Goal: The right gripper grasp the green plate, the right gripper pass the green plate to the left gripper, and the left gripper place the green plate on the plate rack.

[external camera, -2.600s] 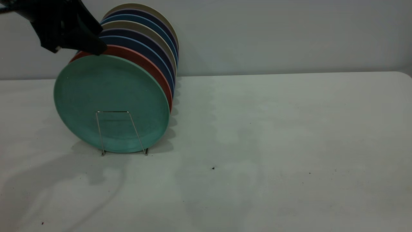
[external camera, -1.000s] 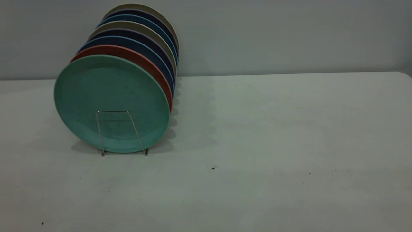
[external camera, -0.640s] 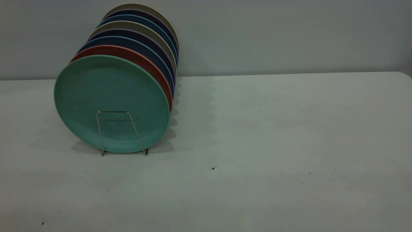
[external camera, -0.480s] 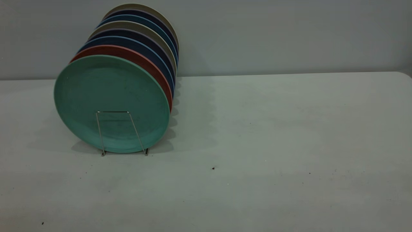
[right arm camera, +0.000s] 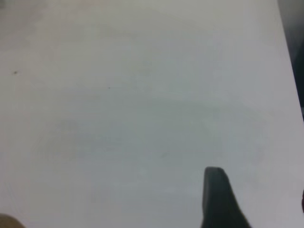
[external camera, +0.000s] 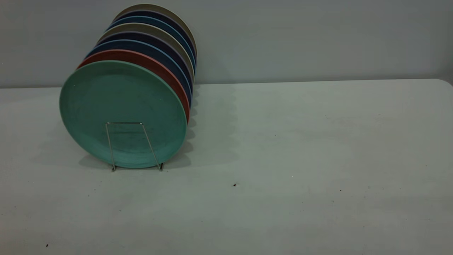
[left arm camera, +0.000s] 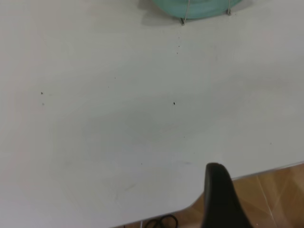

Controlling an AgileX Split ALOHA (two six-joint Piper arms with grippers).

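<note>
The green plate (external camera: pixel 122 113) stands upright in the front slot of the plate rack (external camera: pixel 110 148), leaning on a salmon-pink plate (external camera: pixel 155 65) behind it. Its lower edge (left arm camera: pixel 199 5) and the rack's feet (left arm camera: pixel 182 20) show in the left wrist view. Neither gripper is in the exterior view. The left gripper hangs over the table's near edge, well away from the plate; one black finger (left arm camera: pixel 219 199) shows, with nothing beside it. The right gripper (right arm camera: pixel 259 194) is over bare table, one finger (right arm camera: pixel 216 199) showing and a dark sliver at the frame's edge. Both are empty.
Several more plates, dark blue, beige and teal (external camera: pixel 155 35), fill the rack behind the pink one. The pale table (external camera: pixel 300 141) stretches to the right. A grey wall is behind. The table's front edge and the wooden floor (left arm camera: pixel 275 190) show in the left wrist view.
The left gripper, which was at the top rim of the green plate 2.6 s ago, has left the exterior view. The plate stays in the rack, unmoved.
</note>
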